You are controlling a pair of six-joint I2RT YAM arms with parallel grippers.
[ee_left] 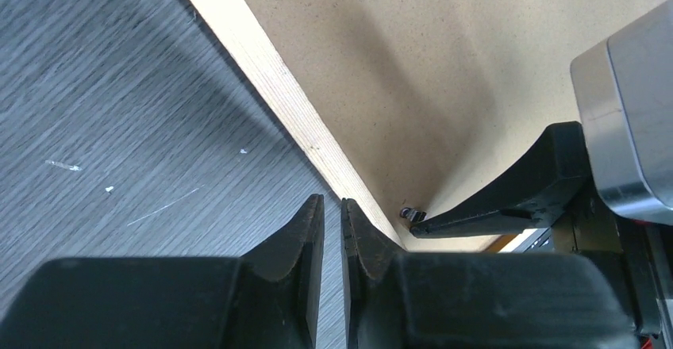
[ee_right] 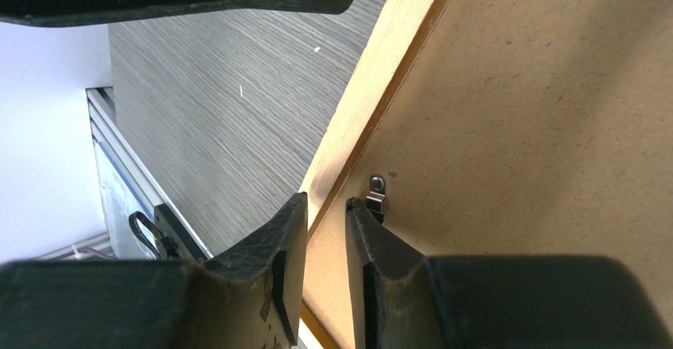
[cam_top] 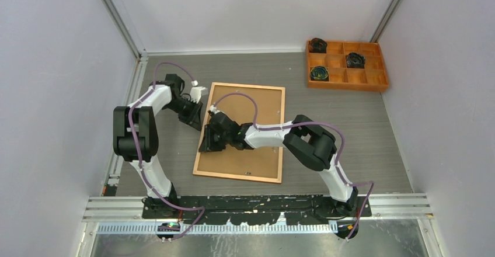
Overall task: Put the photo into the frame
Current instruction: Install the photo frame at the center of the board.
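Note:
The frame [cam_top: 281, 129] lies face down on the table, and its brown backing board [cam_top: 245, 162] fills the opening. The photo is hidden. My left gripper [cam_top: 198, 121] hovers at the frame's left rail [ee_left: 278, 87], its jaws a narrow slit apart with nothing between them [ee_left: 333, 206]. My right gripper [cam_top: 205, 143] reaches in across the board to the same rail [ee_right: 373, 79]. Its jaws [ee_right: 321, 206] stand slightly open over the rail's inner edge, right beside a small metal clip [ee_right: 376, 190]. That clip [ee_left: 411, 214] shows in the left wrist view too, by the right gripper's finger [ee_left: 516, 190].
An orange compartment tray [cam_top: 350, 86] with dark coiled items [cam_top: 319, 73] stands at the back right. White walls close in both sides. A metal rail [cam_top: 257, 205] runs along the near table edge by the arm bases.

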